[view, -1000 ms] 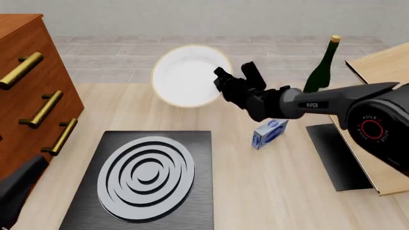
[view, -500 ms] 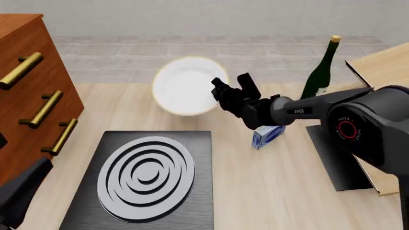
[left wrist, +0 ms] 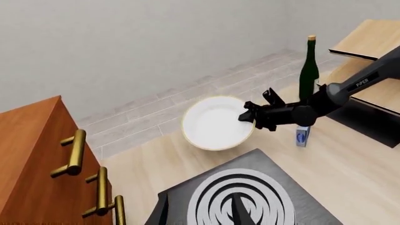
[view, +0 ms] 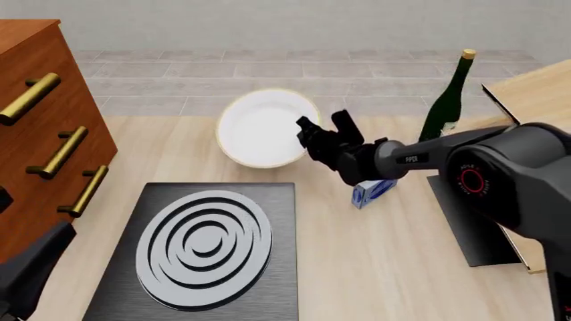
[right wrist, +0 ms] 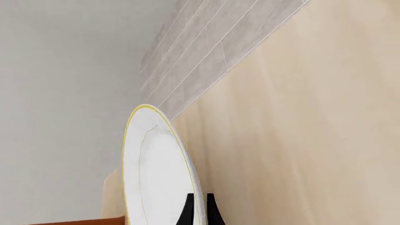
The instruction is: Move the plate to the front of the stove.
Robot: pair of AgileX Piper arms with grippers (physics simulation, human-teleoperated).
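Beyond my pale wooden table (view: 375, 267) lies a grey tiled floor (view: 267, 77), meeting a plain light-grey wall (view: 285, 23) along the frame's top. At the left edge stands a reddish-brown drawer cabinet (view: 36, 134) with brass bar handles (view: 58, 152). Lighting is soft and even.

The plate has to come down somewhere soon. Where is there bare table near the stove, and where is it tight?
Bare wood lies between the stove's far edge and the plate held in the right claw, and between the stove and the black panel. It is tight around the blue box and bottle, and beside the dresser.
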